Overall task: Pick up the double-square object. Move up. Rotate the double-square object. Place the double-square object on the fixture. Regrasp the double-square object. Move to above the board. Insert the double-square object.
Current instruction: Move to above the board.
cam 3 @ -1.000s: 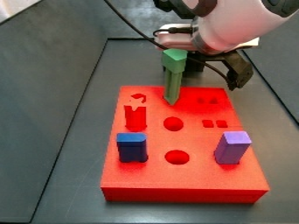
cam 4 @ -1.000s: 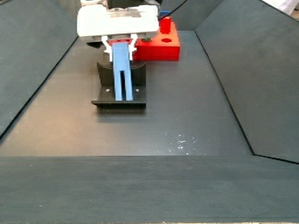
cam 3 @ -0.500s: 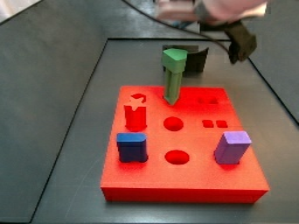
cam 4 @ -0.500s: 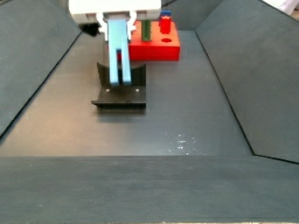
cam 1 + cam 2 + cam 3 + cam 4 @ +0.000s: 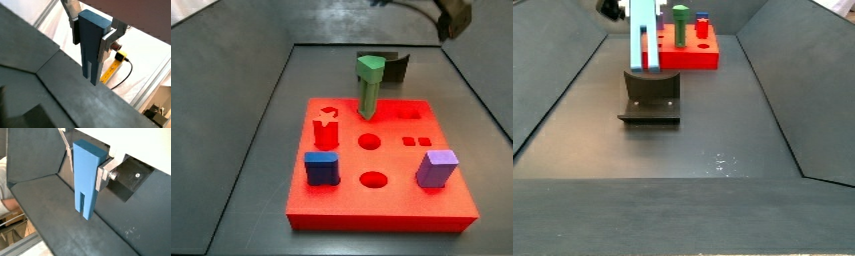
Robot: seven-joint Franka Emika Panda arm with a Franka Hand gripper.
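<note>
Now the gripper [image 5: 100,170] is hanging high above the fixture [image 5: 651,97], nearly out of both side views, and it is clamping the bar [image 5: 643,38] by its upper end. In both wrist views the bar [image 5: 93,47] is pointing straight down from the fingers [image 5: 102,174], long axis upright, grooved end lowest. Further right in a side view, the board [image 5: 690,56] is sitting behind the fixture, so I'd judge the carry must go that way.
</note>
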